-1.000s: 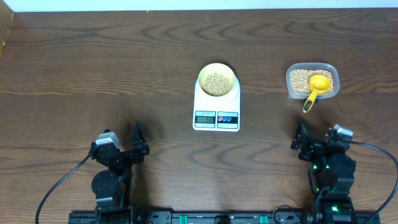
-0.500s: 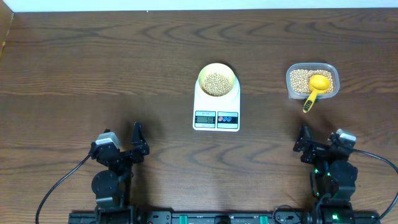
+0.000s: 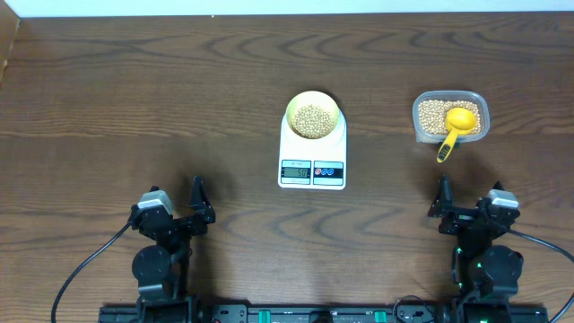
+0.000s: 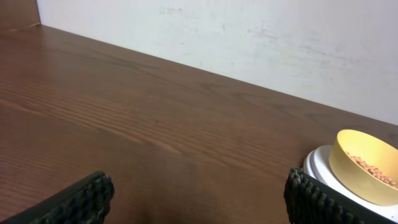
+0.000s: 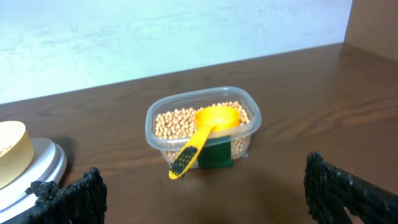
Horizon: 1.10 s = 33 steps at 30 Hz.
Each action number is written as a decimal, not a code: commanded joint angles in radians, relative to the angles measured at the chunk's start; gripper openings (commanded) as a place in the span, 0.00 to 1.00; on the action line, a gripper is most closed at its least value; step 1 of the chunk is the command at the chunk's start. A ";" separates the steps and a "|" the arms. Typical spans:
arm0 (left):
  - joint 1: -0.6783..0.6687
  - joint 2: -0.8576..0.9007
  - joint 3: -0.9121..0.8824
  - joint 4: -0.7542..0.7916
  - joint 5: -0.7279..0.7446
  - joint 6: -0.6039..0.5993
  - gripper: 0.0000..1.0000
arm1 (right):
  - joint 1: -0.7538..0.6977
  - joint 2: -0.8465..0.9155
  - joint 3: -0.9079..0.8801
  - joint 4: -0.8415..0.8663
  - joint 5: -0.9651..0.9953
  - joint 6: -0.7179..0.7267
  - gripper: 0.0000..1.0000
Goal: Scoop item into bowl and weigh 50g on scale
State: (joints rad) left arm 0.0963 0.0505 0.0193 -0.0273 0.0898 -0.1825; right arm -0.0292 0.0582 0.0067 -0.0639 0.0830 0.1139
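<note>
Pale-yellow bowl (image 3: 312,117) sits on the scale (image 3: 312,170), mid-counter (image 3: 134,90), with beans (image 3: 312,123) in it; display (image 3: 297,171) too small to read. Yellow scoop (image 3: 459,120) lies in the clear tub (image 3: 448,91), handle over the near rim. At the near edge, left tool (image 3: 199,205) and right tool (image 3: 443,205) are both spread wide, empty.

Left wrist: fingers (image 4: 81,199) apart, bare counter between, bowl on scale at far right.

Right wrist: fingers apart, tub and scoop dead ahead (scale edge at left).

Judgement: scooping looks finished, weigh check in hand. If the reading is short, right tool takes the scoop handle; otherwise nothing left.
</note>
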 commanded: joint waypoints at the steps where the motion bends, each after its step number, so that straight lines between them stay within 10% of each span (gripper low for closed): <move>1: -0.003 0.000 -0.015 -0.039 0.003 0.013 0.90 | 0.005 -0.027 -0.001 -0.006 0.016 -0.051 0.99; 33: -0.003 0.000 -0.015 -0.039 0.003 0.013 0.90 | 0.004 -0.053 -0.001 -0.008 0.005 -0.183 0.99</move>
State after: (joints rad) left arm 0.0963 0.0505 0.0193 -0.0273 0.0898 -0.1825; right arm -0.0292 0.0147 0.0067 -0.0643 0.0795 -0.0490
